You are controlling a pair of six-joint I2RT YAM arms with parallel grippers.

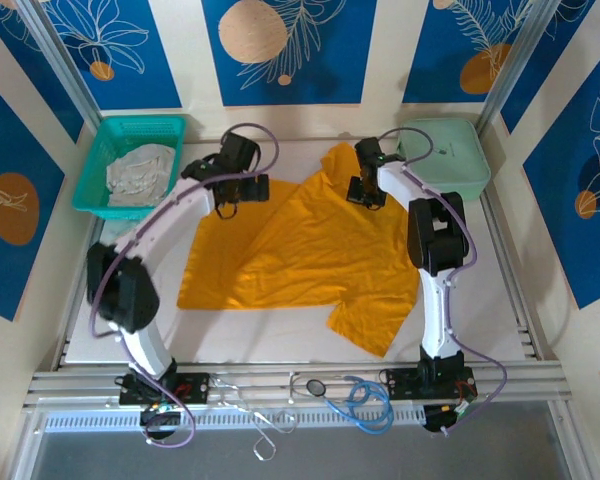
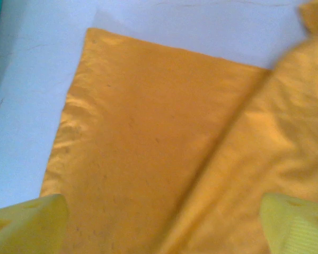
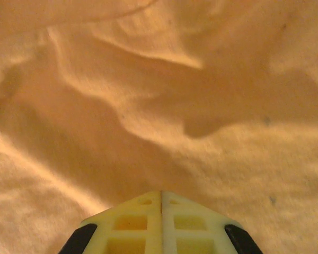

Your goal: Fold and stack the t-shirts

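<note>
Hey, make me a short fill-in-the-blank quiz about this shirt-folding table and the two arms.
1. The pale cloth lies in the teal ____.
2. The left gripper hovers with jaws ____ above the orange t-shirt.
3. The right gripper has its jaws ____ on that shirt's cloth.
4. The mint-green case sits beside the ____ arm.
Missing words: basket; open; shut; right.

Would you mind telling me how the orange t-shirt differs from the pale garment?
The orange t-shirt lies spread on the table; the pale garment sits crumpled in the teal basket. The orange t-shirt is mustard, the pale garment whitish-grey. Both are soft cloth, not yet folded.
</note>
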